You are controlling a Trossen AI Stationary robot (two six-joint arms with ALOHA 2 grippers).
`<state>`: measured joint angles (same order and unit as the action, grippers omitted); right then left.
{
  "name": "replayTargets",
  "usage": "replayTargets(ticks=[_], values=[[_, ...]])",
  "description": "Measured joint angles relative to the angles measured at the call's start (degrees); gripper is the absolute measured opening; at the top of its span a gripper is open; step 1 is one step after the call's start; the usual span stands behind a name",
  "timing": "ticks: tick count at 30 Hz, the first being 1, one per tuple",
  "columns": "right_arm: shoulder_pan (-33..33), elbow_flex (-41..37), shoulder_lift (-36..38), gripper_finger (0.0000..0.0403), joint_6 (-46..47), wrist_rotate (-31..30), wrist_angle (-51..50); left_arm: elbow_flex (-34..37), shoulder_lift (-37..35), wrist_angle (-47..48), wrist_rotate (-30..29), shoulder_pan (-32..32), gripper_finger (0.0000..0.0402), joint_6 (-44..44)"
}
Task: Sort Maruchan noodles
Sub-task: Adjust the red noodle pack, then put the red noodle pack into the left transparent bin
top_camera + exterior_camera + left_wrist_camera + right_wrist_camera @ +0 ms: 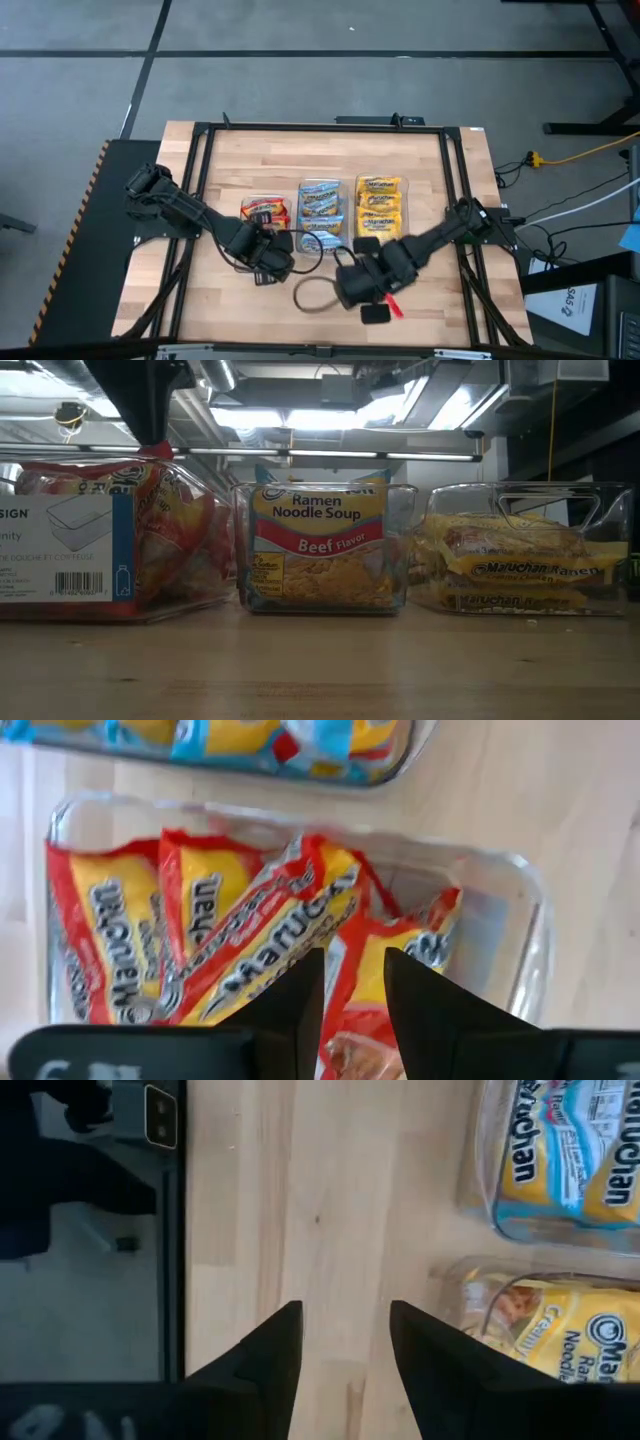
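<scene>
High view: three clear bins sit side by side across the middle of the wooden bench (230, 165), each packed with Maruchan noodles.
Red packets (265, 211): in the left bin (530, 935), several leaning on one another at a slant, one corner of the bin floor bare.
Blue packets (320, 205): in the middle bin (400, 550); from the low view one beef packet stands upright against the front wall.
Yellow packets (379, 204): in the right bin (600, 510), stacked flat, the stack below the rim.
Left tool (345, 985): hanging just over the near end of the red bin, fingers parted a little, nothing between them; the red packets lie right under the tips.
Right tool (345, 1340): over bare wood near the front of the bench, just beside the corner of the yellow bin, fingers apart and gripping nothing.
Edges: a dark frame rail (200, 180) runs along each side of the bench; the right wrist view shows one rail close by, with floor beyond it.
Open room: the far half of the bench behind the bins is bare wood; narrow gaps separate the bins.
Front strip: a loop of black cable (312, 296) hangs from the right arm over the bench between the two arms, near the front edge.
</scene>
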<state>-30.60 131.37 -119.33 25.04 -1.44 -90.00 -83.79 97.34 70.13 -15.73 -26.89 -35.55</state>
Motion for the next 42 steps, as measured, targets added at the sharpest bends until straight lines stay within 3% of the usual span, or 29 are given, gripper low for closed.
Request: replayTargets(ticks=[10,15,25,34,42], values=[[-8.6,-1.1,0.0,0.0156,12.1,-12.5,0.0,0.0,0.0,-2.3,0.1,-0.1,0.0101,1.2],[-14.6,-4.5,0.3,0.0156,12.4,-18.1,0.1,0.0,0.0,-2.2,0.0,-0.1,0.0101,0.9],[-20.3,-16.2,10.3,0.0156,10.1,-42.7,0.0,0.0,0.0,-2.2,-0.2,-0.1,0.0101,-0.1],[-19.2,-35.2,22.1,0.0156,25.6,-44.6,-0.1,0.0,0.0,-1.8,-0.2,1.8,0.0101,0.1],[-19.3,-49.8,24.7,0.0156,38.8,-42.1,0.1,0.0,0.0,-1.8,5.4,4.5,0.0101,0.2]])
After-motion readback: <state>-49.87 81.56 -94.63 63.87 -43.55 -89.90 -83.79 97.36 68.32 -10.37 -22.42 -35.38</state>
